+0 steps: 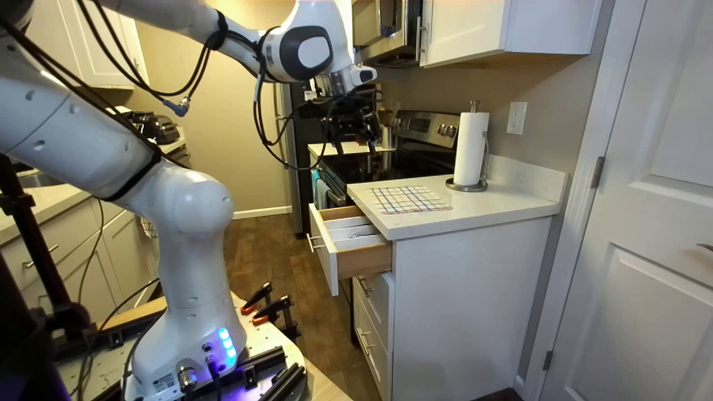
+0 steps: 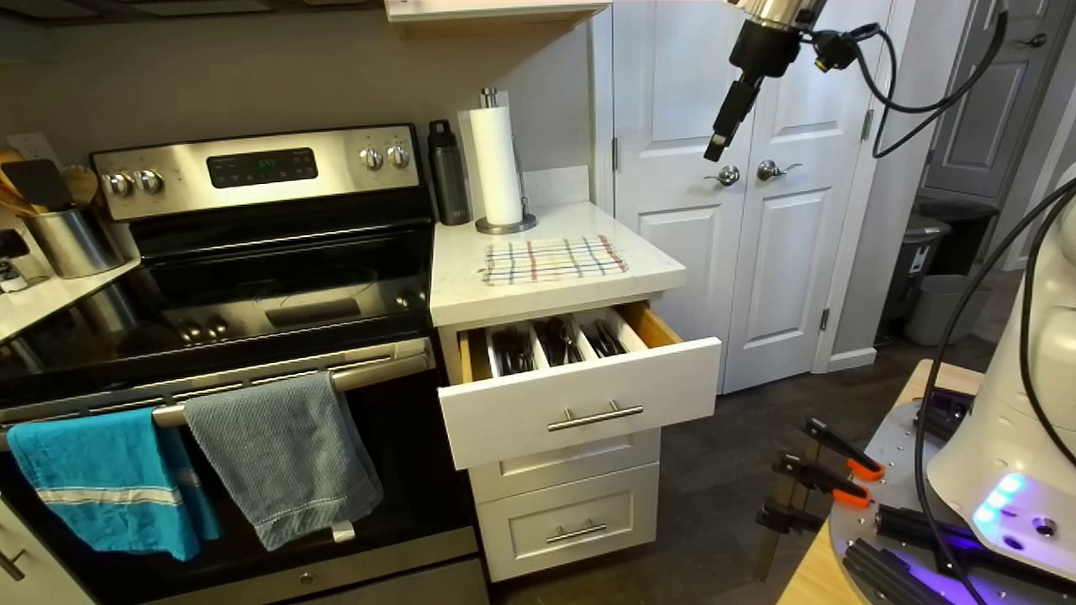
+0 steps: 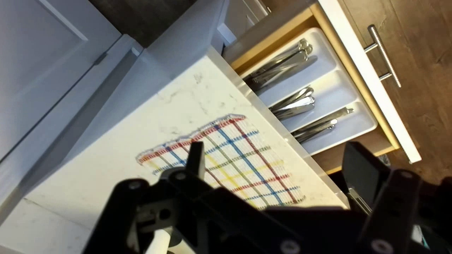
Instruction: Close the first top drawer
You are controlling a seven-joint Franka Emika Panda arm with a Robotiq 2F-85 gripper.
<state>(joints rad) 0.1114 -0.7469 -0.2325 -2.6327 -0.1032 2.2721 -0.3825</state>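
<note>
The top drawer (image 2: 513,420) is pulled out below the counter, and its white front also shows in an exterior view (image 1: 323,245). Inside, a white tray holds cutlery in separate compartments. The drawer has a metal bar handle (image 2: 597,416), which also shows in the wrist view (image 3: 385,56). My gripper (image 1: 356,146) is open and empty, high above the counter and apart from the drawer. In the wrist view, its fingers (image 3: 277,155) are wide apart, with the counter and part of the drawer beyond them.
The white counter (image 2: 546,294) overhangs the drawer and bears a checked cloth (image 2: 555,259) and a paper towel roll (image 2: 496,164). A dark bottle (image 2: 448,172) stands by the roll. The stove (image 2: 277,252) is beside the counter. Lower drawers (image 2: 572,521) are shut.
</note>
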